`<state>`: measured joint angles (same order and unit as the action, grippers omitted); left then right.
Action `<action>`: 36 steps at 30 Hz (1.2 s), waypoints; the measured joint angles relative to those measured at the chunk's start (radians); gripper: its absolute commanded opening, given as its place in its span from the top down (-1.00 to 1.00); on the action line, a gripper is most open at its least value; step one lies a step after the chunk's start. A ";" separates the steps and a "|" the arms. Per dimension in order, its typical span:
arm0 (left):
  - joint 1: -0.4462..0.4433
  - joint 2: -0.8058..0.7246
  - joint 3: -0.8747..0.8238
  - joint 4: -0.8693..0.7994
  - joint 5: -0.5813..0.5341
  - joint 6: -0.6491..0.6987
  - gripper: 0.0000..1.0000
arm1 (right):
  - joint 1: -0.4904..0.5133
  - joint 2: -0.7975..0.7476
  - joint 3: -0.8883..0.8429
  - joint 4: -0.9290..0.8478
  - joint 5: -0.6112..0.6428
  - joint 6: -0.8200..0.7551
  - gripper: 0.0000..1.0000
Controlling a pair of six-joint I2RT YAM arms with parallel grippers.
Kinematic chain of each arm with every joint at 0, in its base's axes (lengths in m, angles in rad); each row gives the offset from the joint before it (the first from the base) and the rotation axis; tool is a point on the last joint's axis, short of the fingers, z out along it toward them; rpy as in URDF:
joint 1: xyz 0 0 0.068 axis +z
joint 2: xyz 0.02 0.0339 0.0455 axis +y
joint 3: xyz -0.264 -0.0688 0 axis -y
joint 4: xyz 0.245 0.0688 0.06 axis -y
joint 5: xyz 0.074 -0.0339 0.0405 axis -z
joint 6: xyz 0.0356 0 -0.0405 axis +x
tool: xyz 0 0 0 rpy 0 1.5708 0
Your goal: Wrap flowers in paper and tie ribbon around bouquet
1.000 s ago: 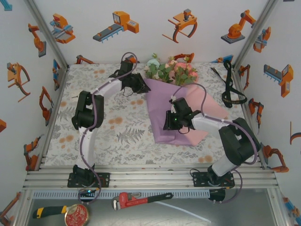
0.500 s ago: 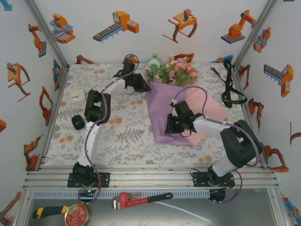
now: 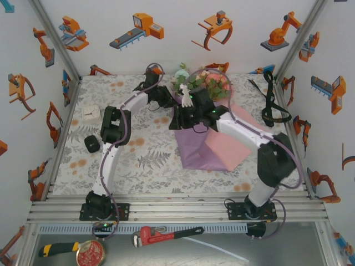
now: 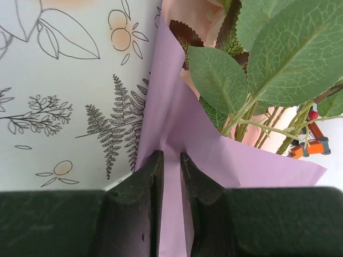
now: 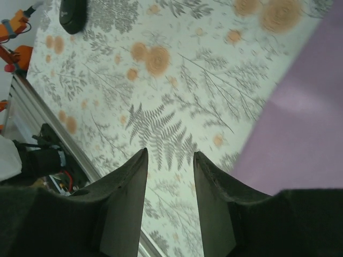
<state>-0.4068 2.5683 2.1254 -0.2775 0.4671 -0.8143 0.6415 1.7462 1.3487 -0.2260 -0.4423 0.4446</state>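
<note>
Left wrist view: the left gripper point(image 4: 170, 158) is seen clamped on a fold of the paper point(image 4: 171, 118), judged to be pinned there so that the lilac sheet is held against the flowers point(image 4: 278, 48) just beyond. In the right wrist view, the right gripper point(image 5: 169, 155) is shown with fingers apart and empty above the table cover point(image 5: 161, 107), beside the paper. The ribbon point(image 3: 268, 97) is left untouched by the table's right edge, well apart.

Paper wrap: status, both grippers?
Left gripper pinching the paper edge beside the flowers. Right gripper open, empty, over the table cover. Ribbon untouched, far right.
</note>
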 measured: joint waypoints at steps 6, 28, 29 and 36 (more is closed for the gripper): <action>-0.006 0.000 -0.002 0.001 -0.004 -0.011 0.53 | -0.003 0.307 0.183 -0.012 -0.027 0.018 0.23; 0.036 0.050 0.059 0.011 0.027 -0.040 0.57 | -0.067 0.052 -0.372 0.114 -0.128 0.058 0.24; 0.039 0.057 0.073 0.005 0.026 -0.040 0.57 | -0.067 0.033 -0.399 0.128 -0.134 0.061 0.24; 0.047 0.085 0.133 -0.034 0.023 -0.034 0.57 | -0.069 -0.066 -0.535 0.222 -0.171 0.104 0.21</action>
<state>-0.3595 2.6530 2.2585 -0.3119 0.4904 -0.8486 0.5724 1.6806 0.8135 -0.0036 -0.6136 0.5484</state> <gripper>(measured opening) 0.217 0.380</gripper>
